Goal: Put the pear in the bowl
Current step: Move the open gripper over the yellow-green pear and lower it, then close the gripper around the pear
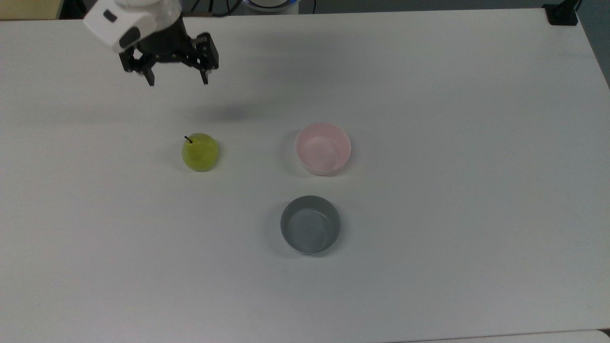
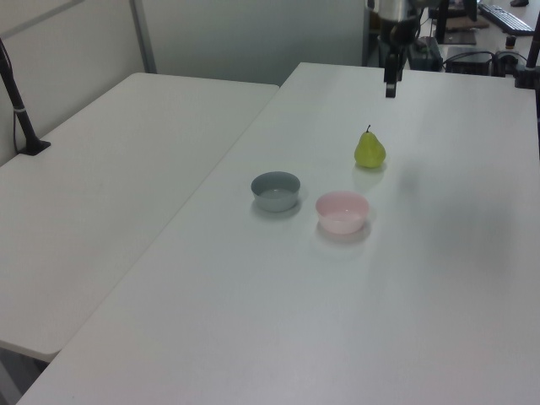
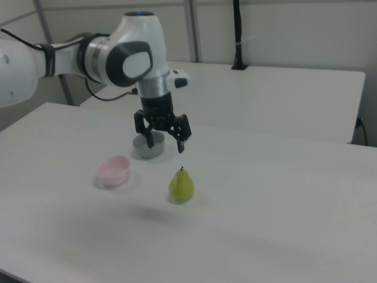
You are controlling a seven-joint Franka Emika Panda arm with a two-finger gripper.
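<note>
The yellow-green pear (image 1: 200, 152) (image 2: 369, 150) (image 3: 181, 184) stands upright on the white table (image 1: 429, 238), its dark stem up. A pale pink bowl (image 1: 323, 148) (image 2: 342, 212) (image 3: 113, 171) sits empty to the pear's right in the top view. My gripper (image 1: 177, 81) (image 3: 165, 145) hangs open in the air above the table, up and to the left of the pear in the top view, with nothing between its fingers. In the left view the gripper (image 2: 391, 88) shows edge-on beyond the pear.
A grey bowl (image 1: 310, 224) (image 2: 275, 191) (image 3: 148, 145) of like size stands empty near the pink one. A second white table (image 2: 101, 194) adjoins on the left view's left. A black post (image 3: 237, 35) stands on the far table.
</note>
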